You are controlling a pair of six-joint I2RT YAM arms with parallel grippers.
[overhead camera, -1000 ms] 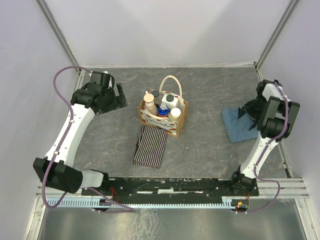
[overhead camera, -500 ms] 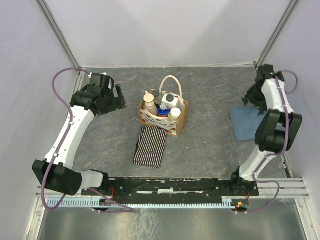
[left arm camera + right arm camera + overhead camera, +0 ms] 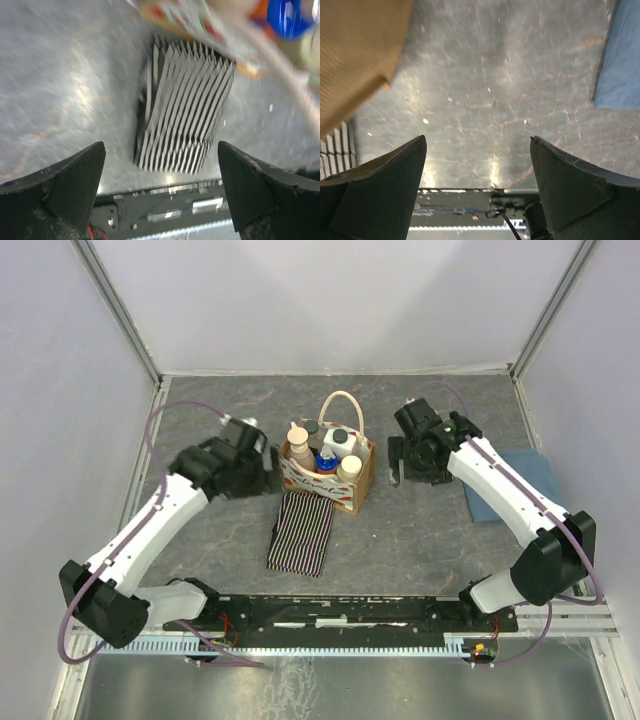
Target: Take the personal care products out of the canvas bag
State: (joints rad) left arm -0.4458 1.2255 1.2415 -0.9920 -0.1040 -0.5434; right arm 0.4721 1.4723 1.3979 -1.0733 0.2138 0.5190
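Observation:
The canvas bag (image 3: 345, 490) stands upright mid-table, cream handles up. Inside it are the personal care products: a tan pump bottle (image 3: 299, 445), a white bottle with a black cap (image 3: 340, 441), a blue-capped bottle (image 3: 326, 460) and a cream-capped one (image 3: 349, 469). My left gripper (image 3: 268, 472) hangs just left of the bag, open and empty. In the left wrist view its gripper (image 3: 162, 190) frames the table, with the bag's printed edge (image 3: 200, 20) and the blue cap (image 3: 287, 17) blurred at the top. My right gripper (image 3: 397, 465) is just right of the bag, open and empty. The right wrist view shows the gripper (image 3: 479, 175) over bare table, the bag's corner (image 3: 355, 55) at upper left.
A black-and-white striped cloth (image 3: 302, 532) (image 3: 185, 100) lies folded in front of the bag. A folded blue cloth (image 3: 500, 490) (image 3: 620, 60) lies at the right, under my right forearm. Grey walls enclose the table on three sides.
Both arms swung in toward the bag. The right gripper came off the blue cloth and moved left to the bag's right side. The left gripper moved nearer and right to the bag's left side.

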